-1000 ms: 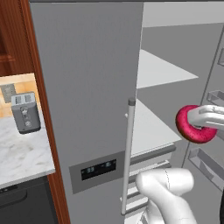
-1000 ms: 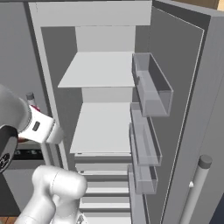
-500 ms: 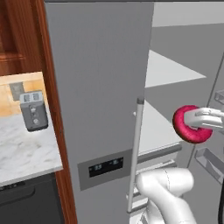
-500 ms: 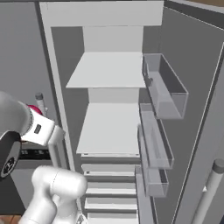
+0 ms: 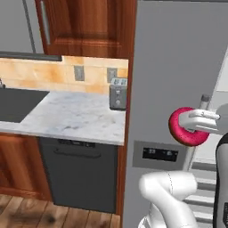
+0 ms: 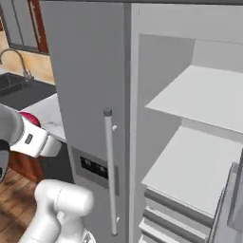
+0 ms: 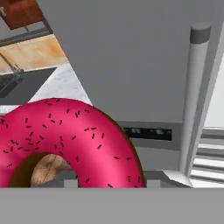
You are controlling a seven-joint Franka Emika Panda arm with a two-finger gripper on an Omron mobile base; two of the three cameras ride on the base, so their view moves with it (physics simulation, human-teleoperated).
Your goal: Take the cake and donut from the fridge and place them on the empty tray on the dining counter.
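My gripper (image 5: 192, 126) is shut on the donut (image 5: 186, 127), a ring with glossy pink-red icing, and holds it in the air in front of the fridge (image 5: 178, 67). Seen from the hand, the donut (image 7: 65, 140) has dark sprinkles and sits low at the left, with the fridge's bar handle (image 7: 194, 96) and dark dispenser panel (image 7: 146, 132) behind it. A sliver of the donut (image 6: 29, 118) peeks from behind the hand in the right base view. One fridge door (image 6: 90, 85) is closed, and white shelves (image 6: 190, 166) show beside it. The cake, the tray and the dining counter are out of view.
Left of the fridge runs a marble worktop (image 5: 75, 116) with a toaster (image 5: 118, 94) and a dark sink (image 5: 18, 102). A dark dishwasher front (image 5: 80, 173) sits below it. Wooden cabinets (image 5: 89, 22) hang above. Wood floor (image 5: 44, 213) lies at the lower left.
Both base views have swung left, so the base has moved: the open fridge shelves slid right and the worktop and sink came into view. The donut stays in the shut gripper.
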